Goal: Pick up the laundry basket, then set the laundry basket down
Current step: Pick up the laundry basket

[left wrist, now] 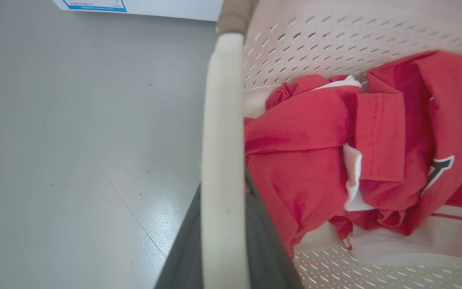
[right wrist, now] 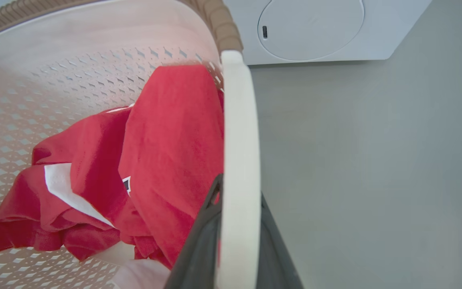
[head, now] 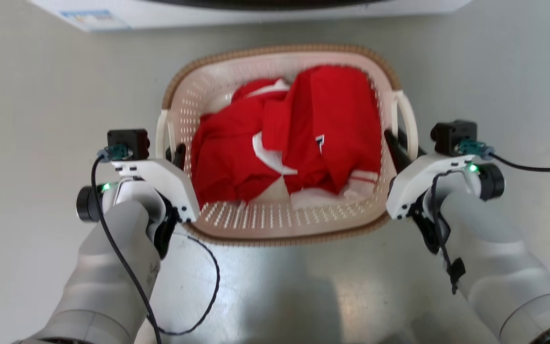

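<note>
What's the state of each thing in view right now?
Laundry basket, upright and loaded; cannot tell whether it's off the floor.
Clothes, red and white, crumpled inside the basket.
Left gripper, shut on the basket's left handle.
Right gripper, shut on the basket's right handle.
Washer, door shut.

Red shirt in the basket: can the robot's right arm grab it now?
Probably not yet. The right pincer is closed around the white handle of the laundry basket, so it must let go first. Nothing covers the red shirt, so the way in looks free otherwise.
</note>
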You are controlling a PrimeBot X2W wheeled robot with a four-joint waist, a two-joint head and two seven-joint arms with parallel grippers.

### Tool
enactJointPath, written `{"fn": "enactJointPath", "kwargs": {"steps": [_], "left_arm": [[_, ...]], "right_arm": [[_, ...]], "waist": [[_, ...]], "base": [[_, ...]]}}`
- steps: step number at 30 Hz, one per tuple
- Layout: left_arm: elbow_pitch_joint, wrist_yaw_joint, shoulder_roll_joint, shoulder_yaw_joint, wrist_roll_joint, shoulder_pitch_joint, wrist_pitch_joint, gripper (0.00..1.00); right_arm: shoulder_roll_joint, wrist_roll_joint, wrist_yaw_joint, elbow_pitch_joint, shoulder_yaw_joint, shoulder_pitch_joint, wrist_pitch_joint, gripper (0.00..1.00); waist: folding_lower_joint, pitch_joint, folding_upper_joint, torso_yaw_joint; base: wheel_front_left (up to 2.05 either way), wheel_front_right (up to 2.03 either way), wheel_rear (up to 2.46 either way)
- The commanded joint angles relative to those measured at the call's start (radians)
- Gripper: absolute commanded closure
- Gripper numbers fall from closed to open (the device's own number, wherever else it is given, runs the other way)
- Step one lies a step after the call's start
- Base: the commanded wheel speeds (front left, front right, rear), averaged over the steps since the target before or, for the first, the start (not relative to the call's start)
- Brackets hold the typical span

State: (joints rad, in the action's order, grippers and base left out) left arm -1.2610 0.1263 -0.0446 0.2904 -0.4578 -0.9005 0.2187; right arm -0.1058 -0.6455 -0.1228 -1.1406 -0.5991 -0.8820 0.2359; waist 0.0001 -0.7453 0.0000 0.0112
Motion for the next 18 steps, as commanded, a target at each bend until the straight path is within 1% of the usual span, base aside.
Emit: {"fn": "enactJointPath", "kwargs": {"steps": [1, 9, 17, 18], "left_arm": [[0.008, 0.004, -0.043, -0.002, -0.014, 0.034, 0.000, 1.00], [-0.008, 0.004, -0.049, 0.057, -0.063, 0.102, -0.057, 1.00], [-0.014, 0.004, -0.049, 0.104, -0.106, 0.170, -0.101, 1.00], [-0.014, 0.004, -0.049, 0.104, -0.106, 0.170, -0.101, 1.00]], "right_arm": [[0.018, -0.015, -0.008, 0.002, -0.037, 0.056, -0.012, 1.00], [0.033, -0.119, -0.008, -0.014, -0.130, 0.103, -0.074, 1.00], [0.040, -0.191, -0.008, -0.021, -0.222, 0.150, -0.136, 1.00], [0.040, -0.191, -0.008, -0.021, -0.222, 0.150, -0.136, 1.00]], "waist": [[-0.0001, 0.054, 0.0000, -0.013], [-0.0001, 0.193, 0.0000, -0.031], [-0.0001, 0.335, 0.0000, -0.042], [-0.0001, 0.335, 0.0000, -0.042]], "base": [[0.00, 0.00, 0.00], [0.00, 0.00, 0.00], [0.00, 0.00, 0.00], [0.00, 0.00, 0.00]]}}
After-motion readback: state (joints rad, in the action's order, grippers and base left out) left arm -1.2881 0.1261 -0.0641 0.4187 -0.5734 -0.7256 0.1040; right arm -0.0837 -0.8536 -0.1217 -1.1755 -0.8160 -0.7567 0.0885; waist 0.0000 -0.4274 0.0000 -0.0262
